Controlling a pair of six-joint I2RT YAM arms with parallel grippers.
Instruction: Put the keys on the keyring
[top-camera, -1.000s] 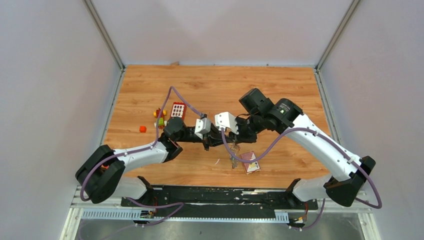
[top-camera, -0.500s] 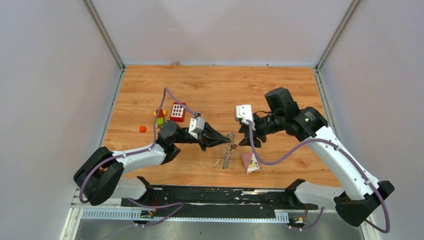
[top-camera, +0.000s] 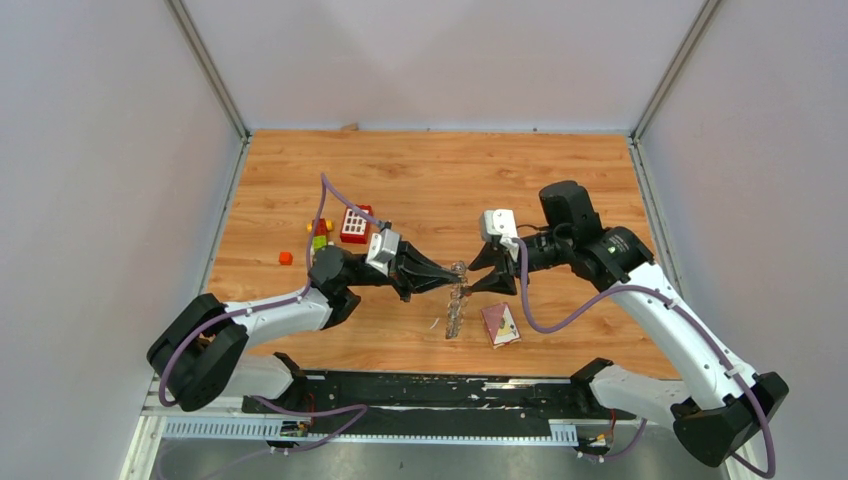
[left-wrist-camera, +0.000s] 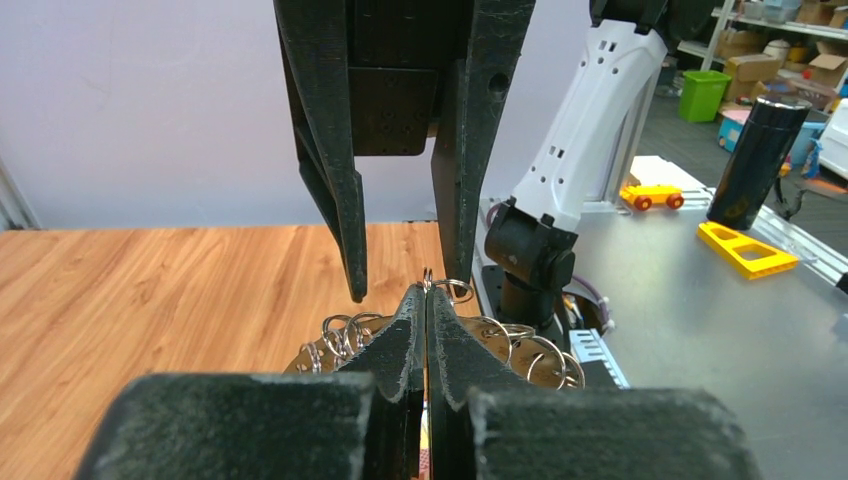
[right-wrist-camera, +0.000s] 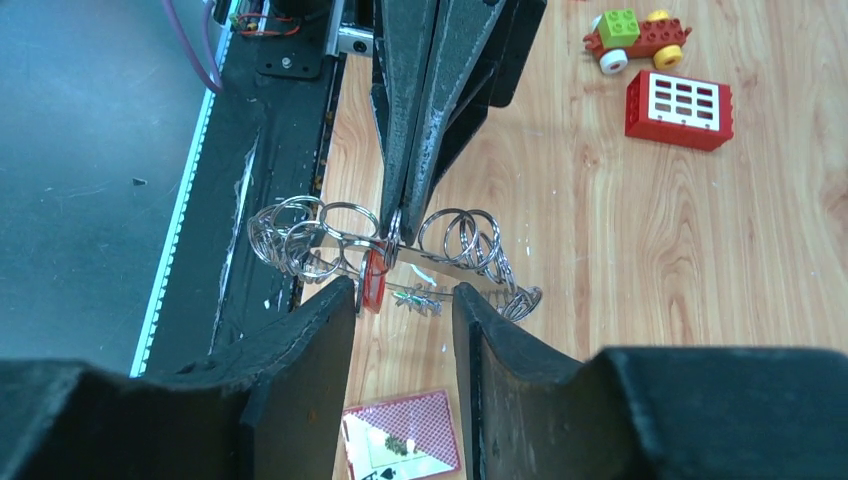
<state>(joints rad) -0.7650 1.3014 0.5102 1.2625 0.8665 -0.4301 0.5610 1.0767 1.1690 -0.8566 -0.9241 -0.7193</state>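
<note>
My left gripper (top-camera: 450, 277) is shut on the rim of the keyring (top-camera: 455, 312) and holds it edge-up above the table. In the left wrist view the jaws (left-wrist-camera: 427, 292) pinch a small loop, with the ring's fringe of loops (left-wrist-camera: 340, 333) behind. My right gripper (top-camera: 479, 280) is open, right next to the ring and facing the left one. In the right wrist view its fingers (right-wrist-camera: 400, 300) straddle the keyring (right-wrist-camera: 455, 250) from the near side. A key with a red tag (right-wrist-camera: 373, 282) hangs at the ring, and a small silvery key (right-wrist-camera: 415, 297) shows beside it.
A maroon playing card (top-camera: 501, 324) lies on the table under the right gripper, also in the right wrist view (right-wrist-camera: 405, 438). A red block with white squares (top-camera: 355, 224), a small toy car (top-camera: 320, 232) and an orange brick (top-camera: 286, 258) sit at the left.
The right gripper pulled away to the right, opened, then came back to the ring. The left gripper kept the keyring and drew back slightly left.
</note>
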